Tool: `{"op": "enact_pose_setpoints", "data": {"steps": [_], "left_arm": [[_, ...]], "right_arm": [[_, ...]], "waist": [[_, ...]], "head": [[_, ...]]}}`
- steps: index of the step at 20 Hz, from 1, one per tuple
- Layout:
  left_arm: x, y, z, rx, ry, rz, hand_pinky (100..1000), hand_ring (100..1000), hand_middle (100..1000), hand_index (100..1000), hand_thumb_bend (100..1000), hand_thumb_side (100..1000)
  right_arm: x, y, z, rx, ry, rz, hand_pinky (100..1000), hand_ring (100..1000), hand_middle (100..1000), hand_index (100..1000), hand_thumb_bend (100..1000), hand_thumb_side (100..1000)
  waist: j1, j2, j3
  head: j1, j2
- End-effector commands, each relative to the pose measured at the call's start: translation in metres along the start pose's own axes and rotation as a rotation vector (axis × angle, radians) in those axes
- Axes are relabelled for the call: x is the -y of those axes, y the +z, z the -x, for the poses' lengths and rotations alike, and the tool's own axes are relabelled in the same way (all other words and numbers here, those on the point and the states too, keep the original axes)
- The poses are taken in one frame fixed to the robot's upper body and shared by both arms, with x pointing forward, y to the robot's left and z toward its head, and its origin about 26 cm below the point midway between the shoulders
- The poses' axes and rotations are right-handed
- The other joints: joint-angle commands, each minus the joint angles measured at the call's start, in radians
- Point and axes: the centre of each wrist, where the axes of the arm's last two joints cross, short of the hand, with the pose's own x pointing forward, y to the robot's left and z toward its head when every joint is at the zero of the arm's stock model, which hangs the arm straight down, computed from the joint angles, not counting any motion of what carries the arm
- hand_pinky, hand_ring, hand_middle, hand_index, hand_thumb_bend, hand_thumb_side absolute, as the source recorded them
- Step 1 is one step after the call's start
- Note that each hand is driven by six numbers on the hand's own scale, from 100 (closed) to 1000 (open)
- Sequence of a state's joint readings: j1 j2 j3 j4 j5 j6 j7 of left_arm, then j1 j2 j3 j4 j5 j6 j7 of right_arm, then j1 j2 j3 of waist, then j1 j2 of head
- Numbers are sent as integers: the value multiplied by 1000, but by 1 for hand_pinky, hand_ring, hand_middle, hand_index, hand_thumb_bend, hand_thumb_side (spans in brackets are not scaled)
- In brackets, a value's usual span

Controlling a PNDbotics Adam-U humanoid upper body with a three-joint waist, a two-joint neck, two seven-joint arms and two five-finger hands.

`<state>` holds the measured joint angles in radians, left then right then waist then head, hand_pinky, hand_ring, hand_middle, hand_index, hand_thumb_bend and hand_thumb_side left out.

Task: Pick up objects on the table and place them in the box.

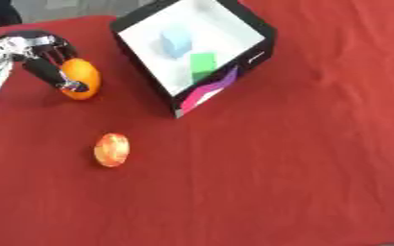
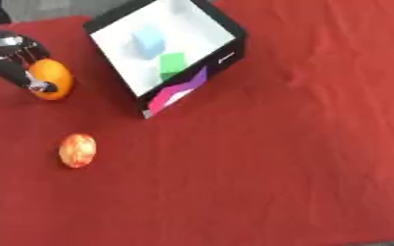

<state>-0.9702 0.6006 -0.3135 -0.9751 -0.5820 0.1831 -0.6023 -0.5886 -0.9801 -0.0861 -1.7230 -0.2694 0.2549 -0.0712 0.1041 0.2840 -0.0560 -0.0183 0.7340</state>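
My left hand (image 1: 42, 60) comes in from the upper left with its fingers curled round an orange (image 1: 82, 78) held just over the red cloth. A red and yellow apple-like fruit (image 1: 111, 149) lies on the cloth below it, apart from the hand. The box (image 1: 259, 33) sits at the top centre, black outside and white inside. Inside it lie a light blue block (image 1: 175, 41) and a green block (image 1: 203, 65). My right hand shows in neither view.
The red tablecloth (image 1: 284, 168) covers the whole table, and its right and lower parts are bare. The near wall of the box carries a purple, pink and white pattern (image 1: 207, 91).
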Motion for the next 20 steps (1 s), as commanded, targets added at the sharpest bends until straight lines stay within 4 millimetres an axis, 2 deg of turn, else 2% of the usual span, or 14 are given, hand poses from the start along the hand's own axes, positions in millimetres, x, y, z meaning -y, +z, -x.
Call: {"op": "enact_pose_setpoints", "data": {"steps": [1,2,4,7,14,20], "left_arm": [[-17,8,-1,-24,-44,-37,822,759,688,773,289,100],[-19,9,-3,-33,-59,-31,809,750,675,737,199,100],[-24,12,-8,-56,-91,-38,794,737,656,676,153,100],[-36,21,-21,-50,-152,-79,788,726,641,630,100,100],[-83,67,-60,115,-244,-300,782,706,618,608,100,100],[-101,104,-112,239,-300,-410,782,707,621,617,100,100]], "right_arm": [[11,-1,-7,23,13,24,919,772,728,817,583,442],[11,-1,-7,21,12,25,919,772,728,817,583,442],[11,-1,-6,18,10,25,919,772,728,817,581,442],[11,0,-4,14,12,22,920,772,729,817,577,443],[14,2,-1,4,23,27,920,772,730,817,573,442],[15,2,-1,7,23,25,920,772,730,817,568,441]], "waist": [[-12,-3,-1],[-12,-4,-1],[-11,-6,0],[-10,-13,4],[-7,-37,21],[-11,-50,25]], "head": [[4,-9],[4,-8],[4,-6],[-1,1],[-34,25],[-45,25]]}}
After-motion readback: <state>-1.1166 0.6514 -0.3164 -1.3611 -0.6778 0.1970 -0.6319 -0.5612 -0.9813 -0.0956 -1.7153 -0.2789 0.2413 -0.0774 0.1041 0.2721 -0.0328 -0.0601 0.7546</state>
